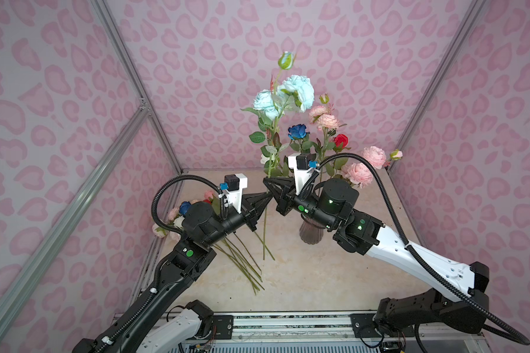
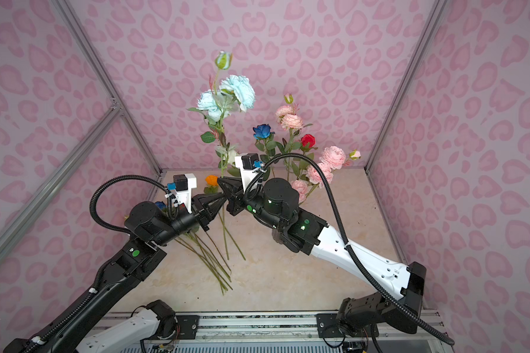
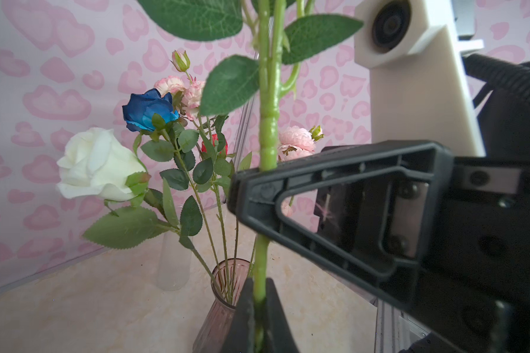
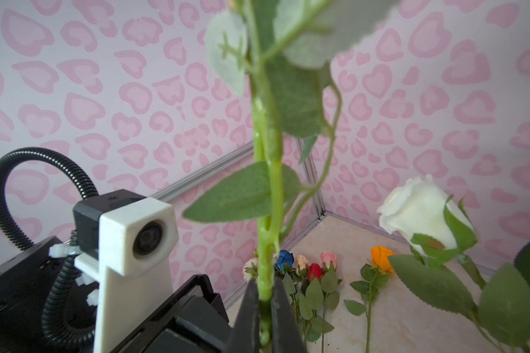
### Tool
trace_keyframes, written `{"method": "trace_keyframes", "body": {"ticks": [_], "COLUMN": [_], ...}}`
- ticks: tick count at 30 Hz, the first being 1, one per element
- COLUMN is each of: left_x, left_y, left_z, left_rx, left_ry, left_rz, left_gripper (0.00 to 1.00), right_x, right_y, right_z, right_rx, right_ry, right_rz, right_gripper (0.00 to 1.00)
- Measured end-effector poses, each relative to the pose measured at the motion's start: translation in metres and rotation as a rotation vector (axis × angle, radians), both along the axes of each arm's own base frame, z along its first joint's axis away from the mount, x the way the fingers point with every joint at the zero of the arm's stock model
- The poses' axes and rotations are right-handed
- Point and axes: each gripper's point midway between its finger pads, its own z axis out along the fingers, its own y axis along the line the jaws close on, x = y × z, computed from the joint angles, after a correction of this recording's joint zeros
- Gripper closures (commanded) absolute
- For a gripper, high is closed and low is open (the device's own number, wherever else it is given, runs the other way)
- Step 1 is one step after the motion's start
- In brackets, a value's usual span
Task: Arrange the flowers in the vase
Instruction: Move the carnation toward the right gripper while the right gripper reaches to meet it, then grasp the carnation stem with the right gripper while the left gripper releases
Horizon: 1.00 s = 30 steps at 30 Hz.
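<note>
Backdrop: Pink heart-print walls box in a pale marbled surface (image 1: 318, 284), so you have little room to swing a long stem.
Held flower: the light-blue spray (image 1: 299, 88) stands upright between the two arms, just left of the vase (image 1: 311, 233). Its stem hangs down toward the surface and is not in the vase yet.
Left gripper (image 1: 270, 196): clamped shut on that stem, at the lower of the two holds.
Right gripper (image 1: 266, 181): also closed on the same stem, just above the left one.
Why both hold it: this looks like a hand-over. The vase sits on the right arm's side, so you probably want the right arm to carry the stem there.
Look of the spray: two ruffled pale-blue heads and a closed bud on top — thick, jointed light-green stem, broad leaves that crowd both wrist views.
Vase contents: ribbed smoky-pink glass holding a dark blue rose (image 1: 297, 131), a red rose (image 1: 341, 140), pink peonies (image 1: 374, 156) and a white rose (image 3: 98, 165).
Waiting: loose flowers (image 4: 315, 270) lie flat on the surface at the left — an orange rose (image 4: 381, 258) among them.
</note>
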Motion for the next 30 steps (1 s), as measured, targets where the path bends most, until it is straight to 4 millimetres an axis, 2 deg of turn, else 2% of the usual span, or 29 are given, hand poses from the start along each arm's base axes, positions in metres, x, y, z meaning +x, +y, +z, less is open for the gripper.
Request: {"method": "trace_keyframes", "body": {"ticks": [1,2,4,5,6,8,14,21,26,30], "left_x": [0.000,0.000,0.000,0.000,0.001,0.004,0.016,0.037,0.043,0.045], "left_y": [0.000,0.001,0.001,0.001,0.002,0.006,0.035,0.081,0.088,0.089], "left_z": [0.001,0.001,0.000,-0.001,-0.002,-0.004,0.001,-0.005,-0.012,-0.016], "left_rx": [-0.002,-0.004,-0.001,0.002,0.004,0.001,-0.022,-0.056,-0.050,-0.047], "left_ry": [-0.003,-0.004,0.000,0.005,0.013,0.031,0.040,0.079,0.103,0.116], "left_rz": [0.003,0.005,0.003,0.006,0.017,0.047,0.229,0.518,0.571,0.580], "left_gripper": [0.87,0.80,0.50,0.42,0.35,0.29,0.28,0.28,0.28,0.28], "right_x": [0.000,-0.001,-0.002,-0.003,-0.004,-0.005,-0.005,-0.003,0.016,0.024], "right_y": [0.001,0.002,0.003,0.004,0.004,0.003,-0.024,-0.077,-0.129,-0.150], "right_z": [0.001,0.002,0.003,0.004,0.005,0.006,0.023,0.045,0.069,0.085], "right_rx": [0.000,0.001,-0.002,-0.004,-0.005,-0.012,-0.033,-0.084,-0.085,-0.080], "right_ry": [-0.002,-0.004,-0.013,-0.017,-0.021,-0.035,-0.096,-0.191,-0.231,-0.270], "right_rz": [0.003,0.009,0.014,0.018,0.019,0.017,-0.071,-0.245,-0.403,-0.470], "right_gripper": [0.98,0.98,0.98,0.98,0.98,0.98,0.98,0.96,0.96,0.96]}}
